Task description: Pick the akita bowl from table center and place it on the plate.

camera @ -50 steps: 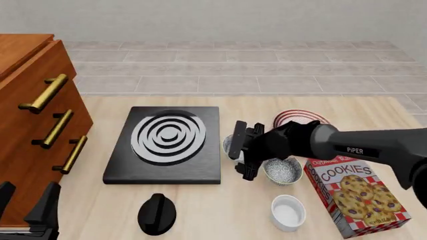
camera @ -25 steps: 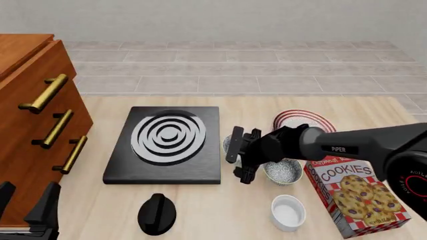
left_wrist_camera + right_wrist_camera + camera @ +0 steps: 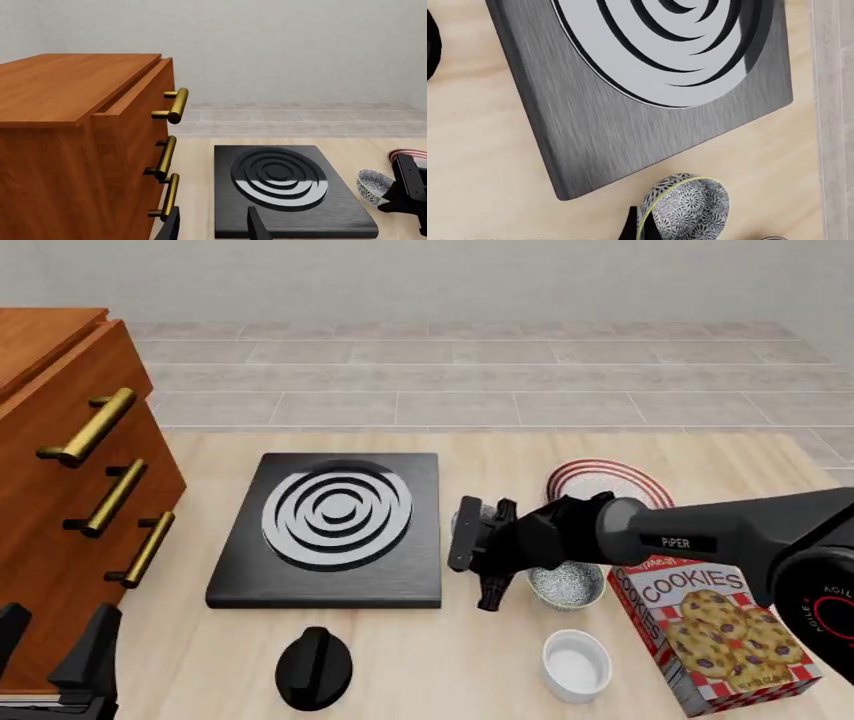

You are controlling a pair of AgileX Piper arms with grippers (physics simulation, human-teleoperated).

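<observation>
Front view: the right gripper (image 3: 474,558) reaches across the table (image 3: 400,660) just beside the black stove plate (image 3: 334,530), its fingers set either side of the akita bowl (image 3: 458,528), which it mostly hides. The red-striped plate (image 3: 607,480) lies behind the arm, a second speckled bowl (image 3: 566,583) sits beside the cookie box (image 3: 707,635), and a white cup (image 3: 577,662) stands nearer. The left gripper (image 3: 54,665) rests spread by the wooden cabinet (image 3: 67,490).

Left wrist view: the cabinet (image 3: 73,145), the stove plate (image 3: 287,190) and the akita bowl (image 3: 373,186) against the right gripper (image 3: 408,192).

Right wrist view: the akita bowl (image 3: 684,207) appears tilted, a dark finger (image 3: 630,227) against its rim; whether it is firmly pinched cannot be told.
</observation>
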